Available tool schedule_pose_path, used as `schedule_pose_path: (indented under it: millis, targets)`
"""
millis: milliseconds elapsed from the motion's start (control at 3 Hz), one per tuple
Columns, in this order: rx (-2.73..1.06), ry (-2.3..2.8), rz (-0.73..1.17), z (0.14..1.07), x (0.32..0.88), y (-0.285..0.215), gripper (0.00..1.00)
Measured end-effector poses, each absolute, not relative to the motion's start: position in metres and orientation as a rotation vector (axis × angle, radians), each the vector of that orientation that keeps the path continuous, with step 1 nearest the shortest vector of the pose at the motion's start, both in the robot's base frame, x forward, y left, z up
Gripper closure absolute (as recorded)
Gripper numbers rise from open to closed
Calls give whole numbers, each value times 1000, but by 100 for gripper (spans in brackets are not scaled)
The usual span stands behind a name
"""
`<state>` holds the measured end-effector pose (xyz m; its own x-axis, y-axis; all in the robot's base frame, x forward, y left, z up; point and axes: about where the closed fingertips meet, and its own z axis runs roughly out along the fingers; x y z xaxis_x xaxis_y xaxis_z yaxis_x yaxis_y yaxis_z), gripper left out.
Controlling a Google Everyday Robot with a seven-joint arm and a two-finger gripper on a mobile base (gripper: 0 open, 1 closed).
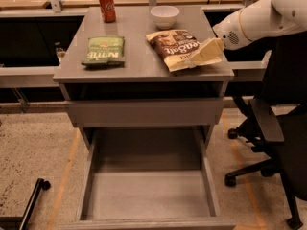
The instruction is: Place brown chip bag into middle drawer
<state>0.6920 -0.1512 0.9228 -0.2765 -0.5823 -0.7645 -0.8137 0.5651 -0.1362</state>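
Observation:
The brown chip bag [173, 47] lies flat on the right part of the grey cabinet top [139, 66], dark brown above with white lettering, tan-yellow below. My gripper [205, 54] reaches in from the right on the white arm [259, 20]. It sits at the bag's lower right edge, overlapping it and low over the top. An open drawer [148, 195] is pulled out below a closed drawer front [144, 111]; it holds nothing.
A green chip bag [103, 51] lies on the left of the top. A red soda can [107, 6] and a white bowl [164, 16] stand at the back. A black office chair [280, 128] stands right of the cabinet.

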Motion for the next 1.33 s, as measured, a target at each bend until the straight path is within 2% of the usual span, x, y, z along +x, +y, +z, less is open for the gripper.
schedule_pose_path:
  millis: [667, 1000, 1333]
  targets:
    - [-994, 1947, 411, 903, 738, -130, 0]
    - [-955, 2024, 391, 863, 772, -125, 0]
    - [-954, 2026, 391, 863, 772, -125, 0]
